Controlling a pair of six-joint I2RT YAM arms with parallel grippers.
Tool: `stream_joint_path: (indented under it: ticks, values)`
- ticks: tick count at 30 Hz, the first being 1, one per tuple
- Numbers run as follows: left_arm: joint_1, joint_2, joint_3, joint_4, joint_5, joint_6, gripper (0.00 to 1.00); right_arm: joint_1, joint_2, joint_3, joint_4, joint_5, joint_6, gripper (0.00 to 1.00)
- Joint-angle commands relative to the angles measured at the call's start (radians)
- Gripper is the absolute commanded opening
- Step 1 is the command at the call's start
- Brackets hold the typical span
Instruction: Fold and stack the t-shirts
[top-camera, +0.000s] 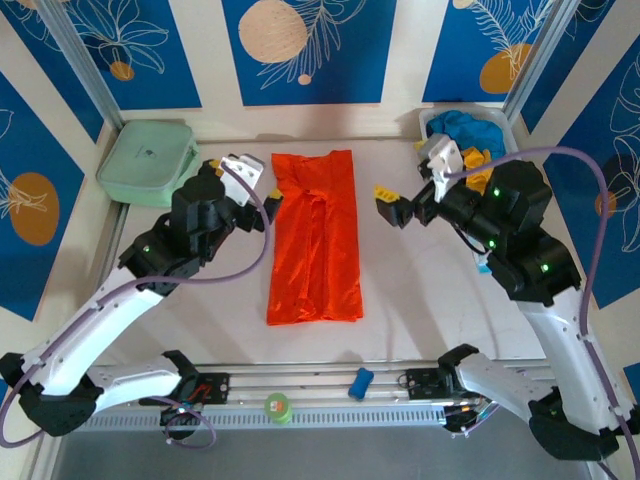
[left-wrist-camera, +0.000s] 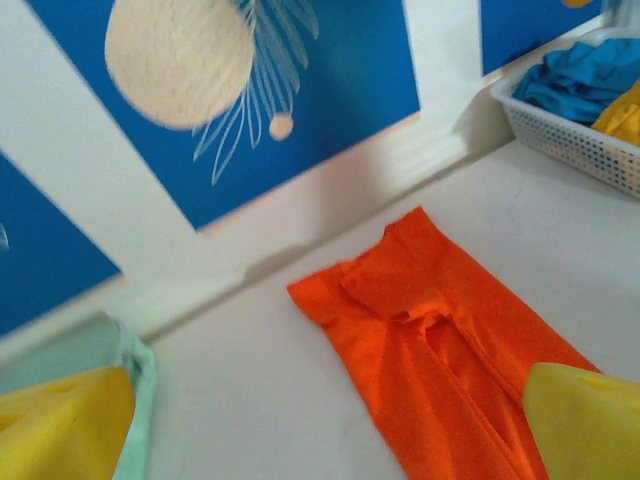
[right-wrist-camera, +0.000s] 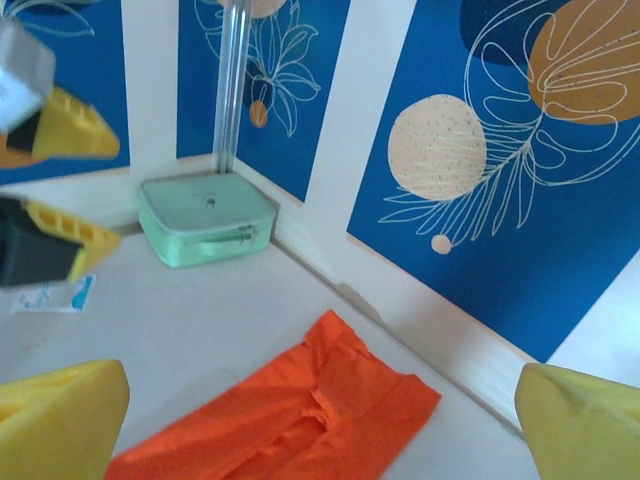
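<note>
Grippers: left gripper (top-camera: 246, 176) and right gripper (top-camera: 395, 203) both released, empty.
Risk: pinching one layer of the orange t-shirt (top-camera: 315, 240) may undo its fold.

White lower links (top-camera: 90, 340), black joint housings (top-camera: 205, 205) with green lights (top-camera: 494, 190), looping purple cables (top-camera: 560, 149), yellow fingers (right-wrist-camera: 60, 415), white wrist cameras (top-camera: 440, 152)

You are looking at a robot test booth in a lab: a white table (top-camera: 420, 290) walled at 9, 12 and 3 o'clock by blue leaf-print panels (top-camera: 310, 50), with an aluminium rail (top-camera: 320, 385) at 6 o'clock anchoring the left arm (top-camera: 90, 335) and right arm (top-camera: 565, 340).
</note>
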Motion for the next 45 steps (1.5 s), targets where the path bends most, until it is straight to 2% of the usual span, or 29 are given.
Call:
stream_joint_path:
  ticks: [1,7,11,16,19,22,26,27,31,33,37,45]
  values:
    - [0.004,-0.068,-0.019,0.112,0.123,0.290,0.99,0.011,-0.040,-0.030,-0.073,-0.001,-0.149,1.00]
    - [0.003,-0.163,-0.107,0.015,0.346,0.559,0.99,0.091,-0.132,-0.159,-0.259,-0.077,-0.479,0.97]
    - [0.002,-0.192,-0.148,-0.188,0.489,0.723,0.99,0.168,-0.142,-0.231,-0.352,-0.032,-0.553,0.99]
    - [-0.015,-0.158,-0.162,-0.377,0.548,0.745,0.99,0.297,-0.102,-0.327,-0.470,0.063,-0.622,0.99]
    - [-0.058,-0.133,-0.210,-0.430,0.537,0.757,0.99,0.383,-0.059,-0.418,-0.477,0.142,-0.637,0.96]
    - [-0.119,-0.110,-0.290,-0.411,0.455,0.777,1.00,0.453,-0.011,-0.513,-0.430,0.219,-0.637,0.90]
    - [-0.184,-0.049,-0.379,-0.377,0.400,0.770,0.94,0.515,0.085,-0.598,-0.360,0.300,-0.623,0.82]
    - [-0.195,-0.033,-0.400,-0.360,0.388,0.765,1.00,0.521,0.111,-0.609,-0.342,0.312,-0.619,0.80]
    - [-0.222,0.025,-0.479,-0.268,0.347,0.762,1.00,0.525,0.226,-0.629,-0.252,0.333,-0.617,0.74]
    - [-0.222,0.043,-0.502,-0.226,0.338,0.764,0.96,0.520,0.277,-0.633,-0.208,0.339,-0.621,0.72]
    - [-0.222,0.092,-0.523,-0.197,0.358,0.771,0.81,0.502,0.381,-0.635,-0.143,0.322,-0.645,0.69]
    - [-0.201,0.124,-0.569,-0.206,0.394,0.844,0.78,0.472,0.494,-0.648,-0.090,0.310,-0.702,0.66]
